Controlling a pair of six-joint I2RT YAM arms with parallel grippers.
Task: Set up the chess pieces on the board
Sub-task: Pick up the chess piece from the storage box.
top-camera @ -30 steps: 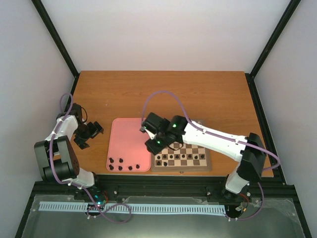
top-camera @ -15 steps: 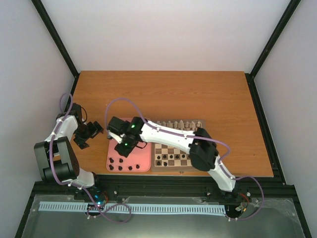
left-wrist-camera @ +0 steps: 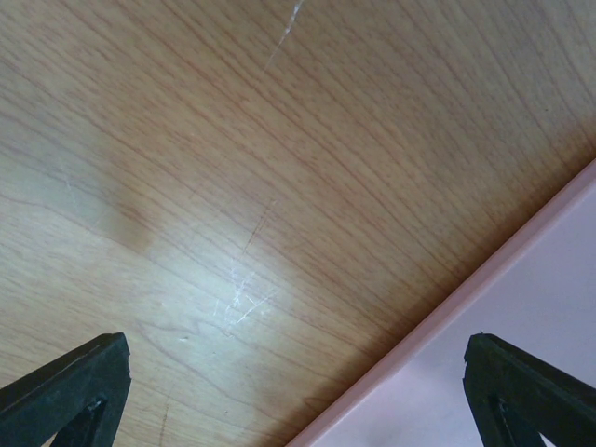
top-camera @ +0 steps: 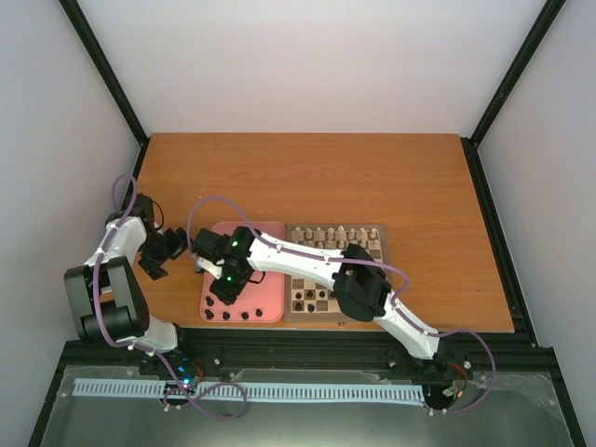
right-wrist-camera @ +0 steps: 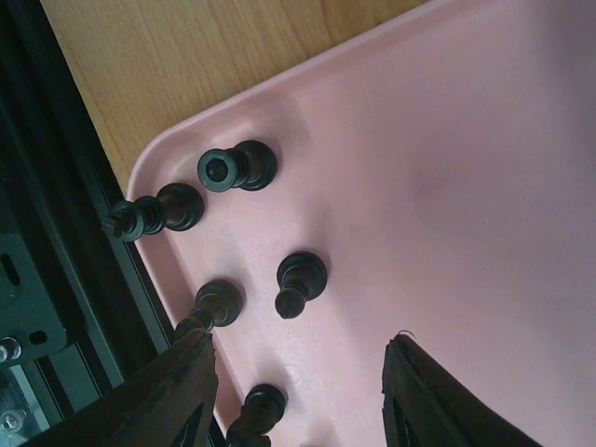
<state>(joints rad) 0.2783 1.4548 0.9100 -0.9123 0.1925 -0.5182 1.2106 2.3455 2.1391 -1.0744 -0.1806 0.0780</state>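
On the tabletop [top-camera: 307,177], beside the partly set board [top-camera: 387,296], the pink tray [top-camera: 265,235] lies under the spread, empty right hand [right-wrist-camera: 298,382] (left hand [left-wrist-camera: 298,400] likewise spread, beside the tray), whose seemingly low fingers [right-wrist-camera: 182,391] could topple crowded neighbours when closing among six dark chess pieces [right-wrist-camera: 300,282] in its near corner.

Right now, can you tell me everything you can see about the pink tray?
The pink tray is a flat rectangle with rounded corners and a low raised rim, and it looks like smooth, matte plastic. It lies flat on the wooden table, close beside the left side of the chessboard. Several dark chess pieces sit on it near its near edge. The right tool hangs open above them, holding nothing.
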